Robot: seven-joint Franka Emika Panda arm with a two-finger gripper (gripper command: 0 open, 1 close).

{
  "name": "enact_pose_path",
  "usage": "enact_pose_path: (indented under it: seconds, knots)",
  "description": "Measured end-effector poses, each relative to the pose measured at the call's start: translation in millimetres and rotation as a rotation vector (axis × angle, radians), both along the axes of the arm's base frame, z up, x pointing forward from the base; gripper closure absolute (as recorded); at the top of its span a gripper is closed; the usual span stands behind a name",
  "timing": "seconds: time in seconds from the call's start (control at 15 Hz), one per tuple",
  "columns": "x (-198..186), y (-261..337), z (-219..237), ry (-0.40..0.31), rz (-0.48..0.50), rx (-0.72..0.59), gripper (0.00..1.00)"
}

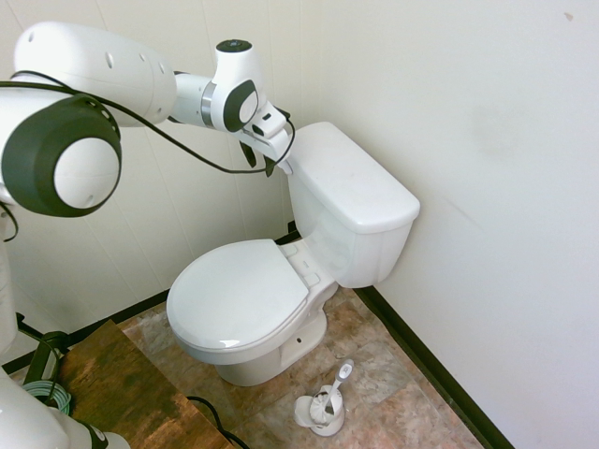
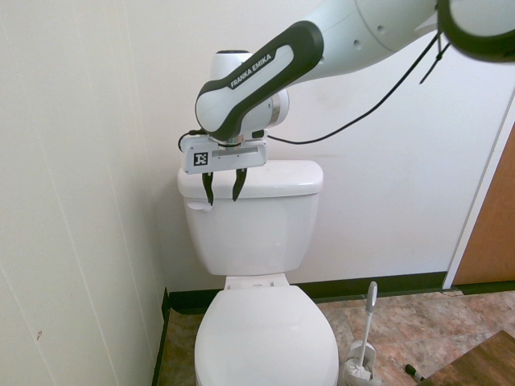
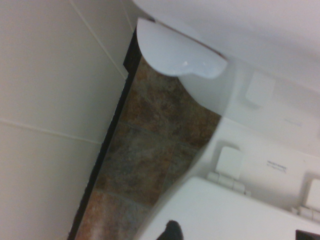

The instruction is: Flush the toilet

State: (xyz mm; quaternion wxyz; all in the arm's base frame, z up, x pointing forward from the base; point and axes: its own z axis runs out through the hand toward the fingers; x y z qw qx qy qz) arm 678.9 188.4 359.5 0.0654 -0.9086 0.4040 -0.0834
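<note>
Open gripper hovering at toilet's flush lever

We are seeing the two-finger gripper (image 2: 223, 200) hanging in front of the upper part of the toilet tank (image 2: 253, 233), its dark fingers (image 2: 239, 185) pointing down, parted and grasping nothing. In the second exterior view, one fingertip is overlapping the inner end of the small white flush lever (image 2: 199, 207), but we are not able to tell whether the two are touching. The white Franka arm (image 1: 112, 70) is reaching over from the side.

The toilet (image 1: 239, 297) is standing in the corner between two pale walls (image 1: 487, 168), its oval seat lid (image 2: 265, 338) lying closed over the bowl and its flat tank lid (image 1: 351, 178) resting on the tank. The lever is sitting just below the tank lid, near the tank's end by the panelled wall (image 2: 72, 201), and the wrist view is showing it (image 3: 177, 52) close by.

We are also noticing the white toilet brush (image 1: 337, 385) standing tilted in its holder (image 1: 326, 421) on the mottled tile floor (image 1: 374, 374), beside the toilet. Dark baseboard (image 1: 430, 369) is running along the walls, and a brown wooden surface (image 1: 131, 398) is lying near the bowl
</note>
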Motion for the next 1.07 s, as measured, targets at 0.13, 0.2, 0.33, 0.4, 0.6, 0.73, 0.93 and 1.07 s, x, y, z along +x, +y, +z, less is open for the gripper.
enact_pose_path:
  seconds: [0.13,0.2,0.33,0.4,0.6,0.73,0.93,1.07]
  knots:
    - [16.8,10.1,-6.3,-0.014,-0.008,0.01,1.0]
    - [23.1,16.6,-9.5,-0.017,-0.012,0.012,1.0]
    - [31.6,29.4,-18.8,-0.014,-0.014,0.009,1.0]
    - [35.6,34.9,-23.4,-0.015,-0.016,0.008,1.0]
    - [48.6,43.7,-33.1,-0.025,-0.022,0.011,1.0]
    - [57.5,41.4,-36.0,-0.034,-0.034,0.008,1.0]
    - [66.0,45.1,-39.9,-0.048,-0.047,0.006,1.0]
    - [69.3,50.0,-42.2,-0.054,-0.051,0.003,1.0]
